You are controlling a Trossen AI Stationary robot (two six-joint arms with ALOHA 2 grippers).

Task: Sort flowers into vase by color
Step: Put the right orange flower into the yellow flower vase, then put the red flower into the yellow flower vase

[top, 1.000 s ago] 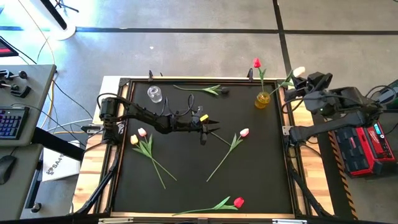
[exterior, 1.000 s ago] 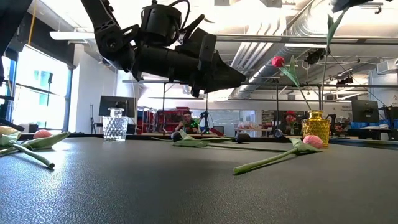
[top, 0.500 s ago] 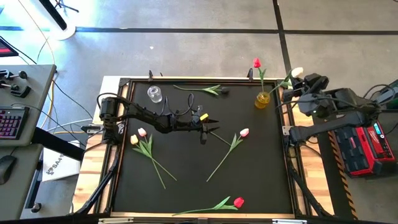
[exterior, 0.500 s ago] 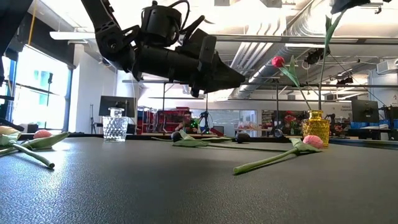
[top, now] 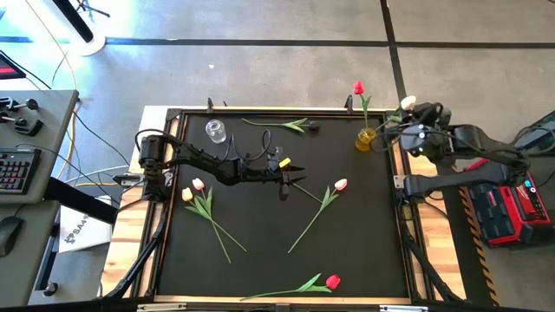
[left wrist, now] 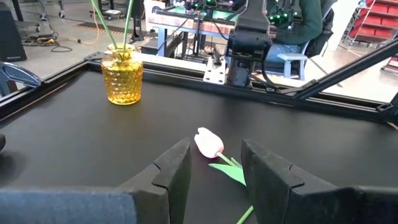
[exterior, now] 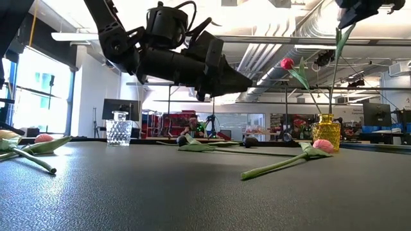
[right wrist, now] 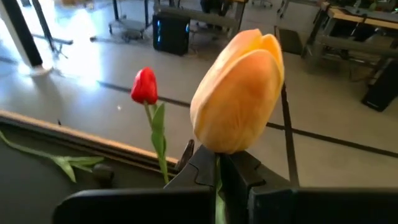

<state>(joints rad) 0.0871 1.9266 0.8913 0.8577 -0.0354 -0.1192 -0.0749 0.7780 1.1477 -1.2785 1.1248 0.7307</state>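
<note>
My right gripper [top: 414,113] is up beside the table's far right corner, shut on a pale yellow tulip [right wrist: 239,93] whose stem [exterior: 334,70] runs down into the yellow vase [top: 367,139]. A red tulip [top: 358,88] stands in that same vase. My left gripper [top: 293,184] hovers open above the table's middle. In the left wrist view a pink-white tulip [left wrist: 208,142] lies on the table just beyond its fingers. Other tulips lie flat: a dark one [top: 290,126], a yellow and a pink one [top: 195,186], and a red one [top: 332,282]. My right gripper pinches the pale yellow tulip's stem right under the head [right wrist: 217,163] between its two fingers. The head stands up just past the fingertips [right wrist: 202,163]. The flower is lifted, and its stem slants down with the lower end inside the yellow vase's mouth [left wrist: 122,48].
A clear glass vase [top: 215,131] stands upright near the table's far left corner. A raised frame [top: 286,111] edges the black mat. Open mat lies between the scattered tulips in the near half. A person sits beyond the table in the left wrist view.
My right gripper has moved toward the table's left and slightly down, toward the yellow vase, carrying the pale yellow tulip's head with it. The stem's lower end has stayed at the vase.
</note>
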